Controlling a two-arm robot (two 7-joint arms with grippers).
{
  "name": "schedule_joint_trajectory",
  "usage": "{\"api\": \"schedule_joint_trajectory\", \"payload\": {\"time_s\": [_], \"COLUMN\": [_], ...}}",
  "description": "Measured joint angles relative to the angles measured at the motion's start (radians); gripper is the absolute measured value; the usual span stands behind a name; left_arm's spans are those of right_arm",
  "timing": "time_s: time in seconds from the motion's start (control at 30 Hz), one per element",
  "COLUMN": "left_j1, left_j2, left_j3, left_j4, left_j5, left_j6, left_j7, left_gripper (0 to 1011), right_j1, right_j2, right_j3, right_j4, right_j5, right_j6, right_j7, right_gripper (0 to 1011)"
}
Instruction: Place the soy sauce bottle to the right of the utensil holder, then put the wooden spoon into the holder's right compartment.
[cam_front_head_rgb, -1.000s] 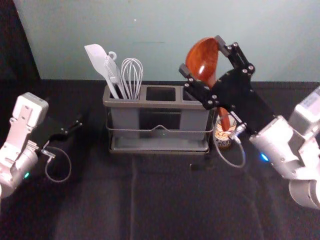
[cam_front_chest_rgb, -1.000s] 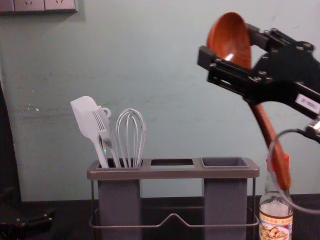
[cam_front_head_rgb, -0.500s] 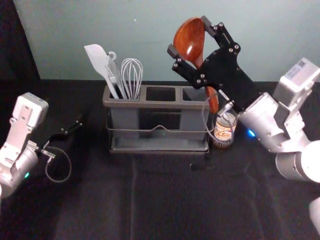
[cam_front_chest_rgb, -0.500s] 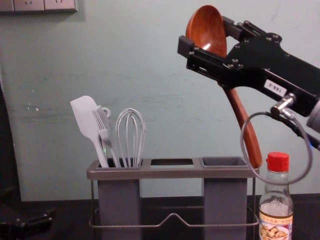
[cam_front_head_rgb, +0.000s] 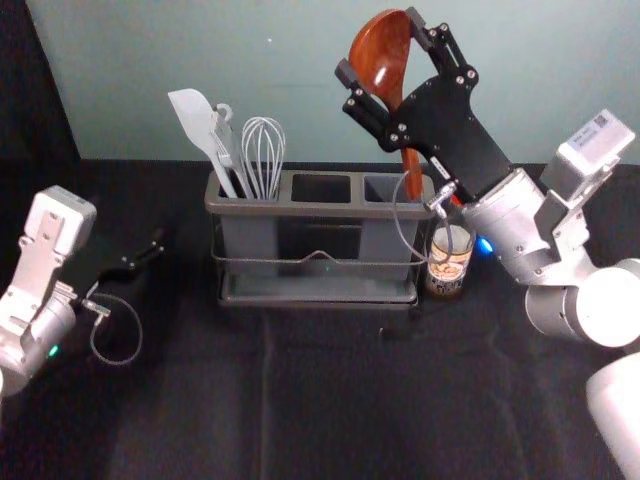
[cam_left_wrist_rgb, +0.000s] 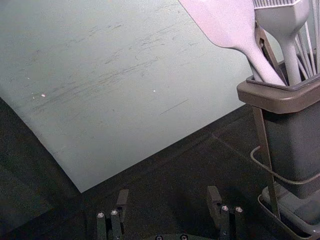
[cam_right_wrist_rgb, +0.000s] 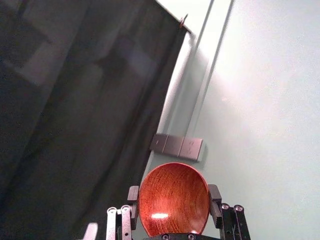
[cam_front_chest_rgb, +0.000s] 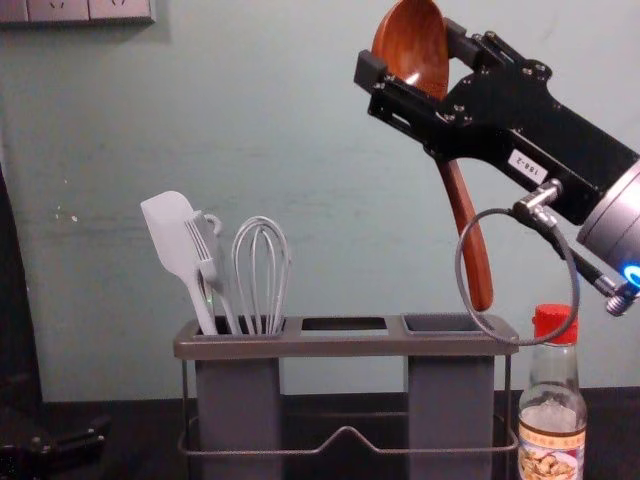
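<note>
My right gripper (cam_front_head_rgb: 378, 55) is shut on the bowl of the wooden spoon (cam_front_head_rgb: 383, 62), high above the right end of the utensil holder (cam_front_head_rgb: 315, 209). In the chest view the spoon's handle (cam_front_chest_rgb: 468, 240) slants down, its tip just above the holder's right compartment (cam_front_chest_rgb: 448, 324). The right wrist view has the spoon bowl (cam_right_wrist_rgb: 174, 200) between the fingers of the right gripper (cam_right_wrist_rgb: 174, 200). Just right of the holder stands the soy sauce bottle (cam_front_chest_rgb: 552, 400), upright with a red cap. My left gripper (cam_front_head_rgb: 158, 250) is parked at the left; in its wrist view the left gripper (cam_left_wrist_rgb: 167, 197) is open.
A white spatula (cam_front_chest_rgb: 178, 245), a brush and a whisk (cam_front_chest_rgb: 262, 270) stand in the holder's left compartment. The wall (cam_front_chest_rgb: 330, 150) rises behind. A cable loop (cam_front_chest_rgb: 465, 290) from the right arm hangs in front of the holder's right end and near the bottle cap.
My right gripper has moved left and up with the spoon, bringing the handle tip from in front of the bottle to above the right compartment. The left arm has stayed still.
</note>
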Motion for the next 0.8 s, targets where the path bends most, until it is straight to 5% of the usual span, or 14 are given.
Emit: {"api": "schedule_joint_trajectory", "payload": {"time_s": [0.47,0.8], "left_j1": [0.0,0.0], "left_j2": [0.0,0.0], "left_j3": [0.0,0.0], "left_j4": [0.0,0.0], "left_j5": [0.0,0.0], "left_j6": [0.0,0.0], "left_j7": [0.0,0.0], "left_gripper": [1000,1000], "right_j1": [0.012,0.029], "right_j2": [-0.113,-0.15], "right_j3": [0.051,0.057], "right_j4": [0.127,0.222], "right_j5": [-0.006,0.108], "right_j6": [-0.145,-0.206], "right_j7": [-0.05,0.014], "right_gripper": [838,838]}}
